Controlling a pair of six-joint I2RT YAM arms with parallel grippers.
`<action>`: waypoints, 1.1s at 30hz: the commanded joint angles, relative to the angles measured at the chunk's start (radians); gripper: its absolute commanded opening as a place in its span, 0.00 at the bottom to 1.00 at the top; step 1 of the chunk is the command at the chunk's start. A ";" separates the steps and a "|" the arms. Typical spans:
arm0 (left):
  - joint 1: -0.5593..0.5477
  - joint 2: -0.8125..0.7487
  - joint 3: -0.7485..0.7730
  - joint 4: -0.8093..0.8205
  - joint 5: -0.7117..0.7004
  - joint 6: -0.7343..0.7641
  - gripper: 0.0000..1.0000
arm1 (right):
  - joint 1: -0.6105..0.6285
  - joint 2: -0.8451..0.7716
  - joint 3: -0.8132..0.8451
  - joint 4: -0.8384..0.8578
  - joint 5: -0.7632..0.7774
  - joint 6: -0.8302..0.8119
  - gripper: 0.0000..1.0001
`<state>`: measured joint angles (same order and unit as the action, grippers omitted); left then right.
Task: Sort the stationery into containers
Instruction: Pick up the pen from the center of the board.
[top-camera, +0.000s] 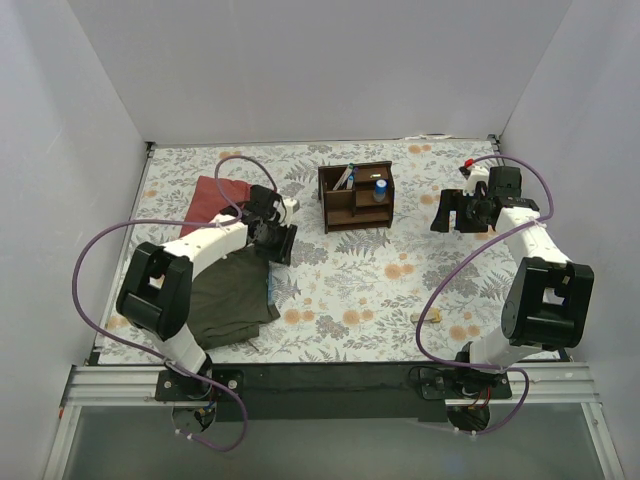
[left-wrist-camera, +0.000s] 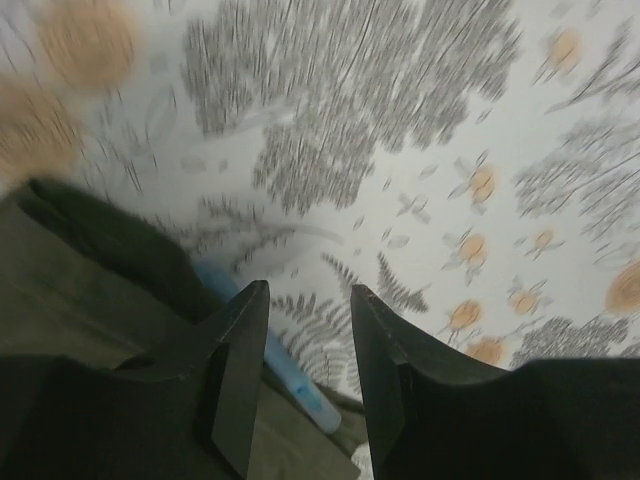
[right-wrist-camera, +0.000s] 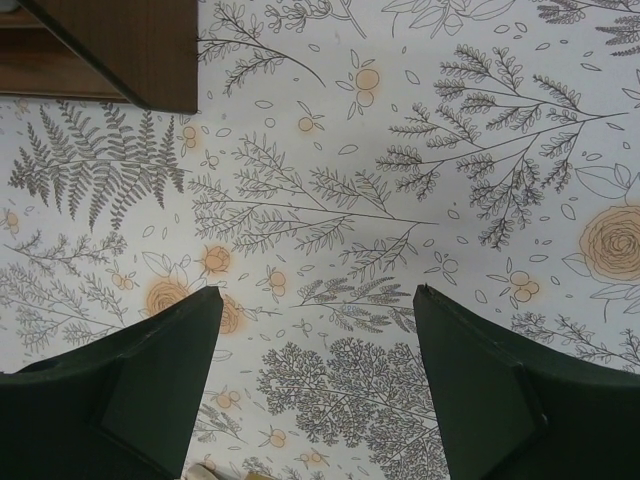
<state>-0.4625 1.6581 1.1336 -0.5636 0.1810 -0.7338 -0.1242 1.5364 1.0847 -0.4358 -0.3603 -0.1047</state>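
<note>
At 12 o'clock on the floral table cover (top-camera: 340, 290), we see the organiser (top-camera: 355, 197) holding pens (top-camera: 345, 178) and a blue-capped cylinder (top-camera: 380, 190). We judge two items unsorted: a blue pen (left-wrist-camera: 290, 375) at 8 o'clock, at the olive cloth's (top-camera: 225, 300) edge, and a beige block (top-camera: 430, 316) at 5 o'clock. The left gripper (left-wrist-camera: 309, 290) is narrowly parted and empty above the pen. The right gripper (right-wrist-camera: 315, 295) is wide and empty. White walls enclose the table.

I see the dark brown wooden organiser (top-camera: 355, 197) standing upright near the middle of the far edge of the surface (top-camera: 340, 270). Pens (top-camera: 345, 178) lean in its upper left compartment, and a blue-capped cylinder (top-camera: 380, 190) stands in its right one. A light blue pen (left-wrist-camera: 295, 380) lies flat toward the left edge. A small beige block (top-camera: 425, 317) lies by the near edge, right of centre.
</note>
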 joint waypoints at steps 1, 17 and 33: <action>0.013 -0.061 -0.043 -0.140 0.011 -0.053 0.38 | -0.002 -0.016 0.031 0.014 -0.060 -0.006 0.87; 0.048 -0.112 -0.150 -0.144 0.009 -0.047 0.39 | -0.002 -0.078 -0.040 0.017 -0.066 -0.004 0.87; 0.051 0.003 -0.110 -0.121 0.109 -0.042 0.38 | -0.002 -0.088 -0.057 0.026 -0.055 -0.007 0.87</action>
<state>-0.4152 1.6432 0.9882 -0.6956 0.2516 -0.7784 -0.1242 1.4849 1.0351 -0.4377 -0.4068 -0.1062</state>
